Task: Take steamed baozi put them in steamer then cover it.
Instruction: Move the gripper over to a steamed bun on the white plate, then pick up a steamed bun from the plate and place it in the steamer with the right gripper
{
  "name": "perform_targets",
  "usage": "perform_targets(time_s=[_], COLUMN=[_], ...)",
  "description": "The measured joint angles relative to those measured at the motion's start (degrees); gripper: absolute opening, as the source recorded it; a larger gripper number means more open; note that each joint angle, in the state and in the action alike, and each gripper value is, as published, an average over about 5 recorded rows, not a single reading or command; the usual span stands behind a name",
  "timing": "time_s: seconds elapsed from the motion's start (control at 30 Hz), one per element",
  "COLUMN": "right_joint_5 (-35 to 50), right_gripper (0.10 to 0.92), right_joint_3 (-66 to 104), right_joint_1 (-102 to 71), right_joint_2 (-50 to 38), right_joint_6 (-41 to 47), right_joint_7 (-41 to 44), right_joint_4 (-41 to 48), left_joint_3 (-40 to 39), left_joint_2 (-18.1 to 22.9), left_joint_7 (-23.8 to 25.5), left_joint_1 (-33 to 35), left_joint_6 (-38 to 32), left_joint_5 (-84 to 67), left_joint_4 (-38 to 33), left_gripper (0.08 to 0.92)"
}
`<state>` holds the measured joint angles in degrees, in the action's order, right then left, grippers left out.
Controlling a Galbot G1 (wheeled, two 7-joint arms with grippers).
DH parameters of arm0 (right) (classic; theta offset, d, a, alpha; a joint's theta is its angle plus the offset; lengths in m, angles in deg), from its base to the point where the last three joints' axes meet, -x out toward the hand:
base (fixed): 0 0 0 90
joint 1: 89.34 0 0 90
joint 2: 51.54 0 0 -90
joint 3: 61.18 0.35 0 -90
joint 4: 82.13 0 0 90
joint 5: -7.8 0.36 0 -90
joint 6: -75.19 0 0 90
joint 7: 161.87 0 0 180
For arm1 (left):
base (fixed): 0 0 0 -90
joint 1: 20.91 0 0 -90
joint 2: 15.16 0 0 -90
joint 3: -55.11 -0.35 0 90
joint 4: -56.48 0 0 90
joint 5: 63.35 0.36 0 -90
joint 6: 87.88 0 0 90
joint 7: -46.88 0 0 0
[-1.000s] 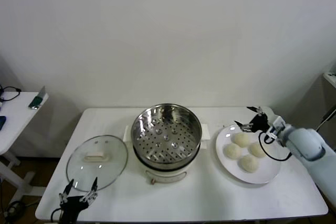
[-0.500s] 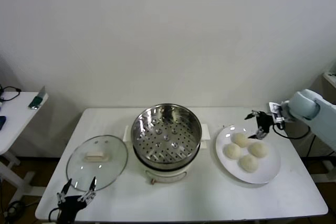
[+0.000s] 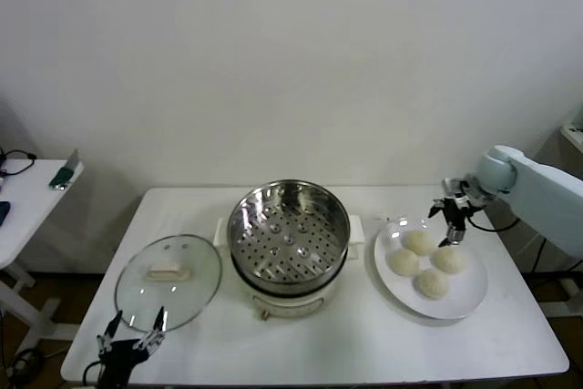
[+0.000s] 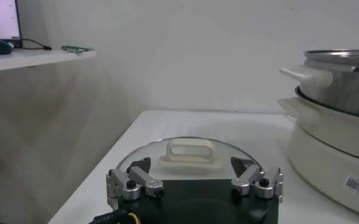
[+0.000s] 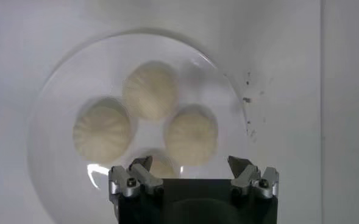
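Four cream-white baozi (image 3: 420,242) lie on a white plate (image 3: 469,295) at the table's right. In the right wrist view they cluster on the plate (image 5: 57,176): one (image 5: 150,90), one (image 5: 102,129), one (image 5: 191,135), and one (image 5: 161,164) partly hidden by the gripper body. My right gripper (image 3: 451,225) hangs open above the plate's far side, pointing down, and it also shows in its own wrist view (image 5: 191,173). The shiny steamer (image 3: 288,230) stands empty at the centre. The glass cover (image 3: 168,269) lies flat to its left. My left gripper (image 3: 132,345) is open and empty at the front left edge.
The left wrist view shows the cover's handle (image 4: 190,151) just beyond the open left gripper (image 4: 194,176), with the steamer and pot base (image 4: 334,152) beside it. A small side table (image 3: 27,198) stands at the far left. A wall runs close behind the table.
My right arm has lifted and swung round, so its gripper now points down over the baozi plate instead of reaching in low from the side. The left arm has not moved.
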<state>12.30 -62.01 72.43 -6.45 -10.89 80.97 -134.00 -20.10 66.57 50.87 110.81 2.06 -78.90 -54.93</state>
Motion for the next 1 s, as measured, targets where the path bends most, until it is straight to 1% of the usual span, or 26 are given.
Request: perform_targets(time_s=[0.47,0.77,1.0], right_joint_5=[-4.00,-4.41,-3.85], right_gripper=[0.818,0.740,0.711], right_joint_3=[4.87,6.78,6.67], right_joint_1=[-4.93,-6.19,-5.57], right_joint_2=[6.54,8.08,7.92], right_joint_6=[-0.52,-0.67,-0.82], right_joint_7=[-0.05,-0.02,0.53], right_joint_4=[9.43,11.68,11.31], left_joint_3=[0.14,0.21,0.20], left_joint_2=[0.00,0.00,0.10], left_joint_7=[-0.06,-0.14,-0.16], left_joint_1=[0.17,0.33,0.52], left_joint_6=[-0.25,-0.60,-0.70], left_joint_5=[0.19,0.28,0.42], left_joint_4=[0.19,0.26,-0.07], left_gripper=[0.823,0.823,0.823])
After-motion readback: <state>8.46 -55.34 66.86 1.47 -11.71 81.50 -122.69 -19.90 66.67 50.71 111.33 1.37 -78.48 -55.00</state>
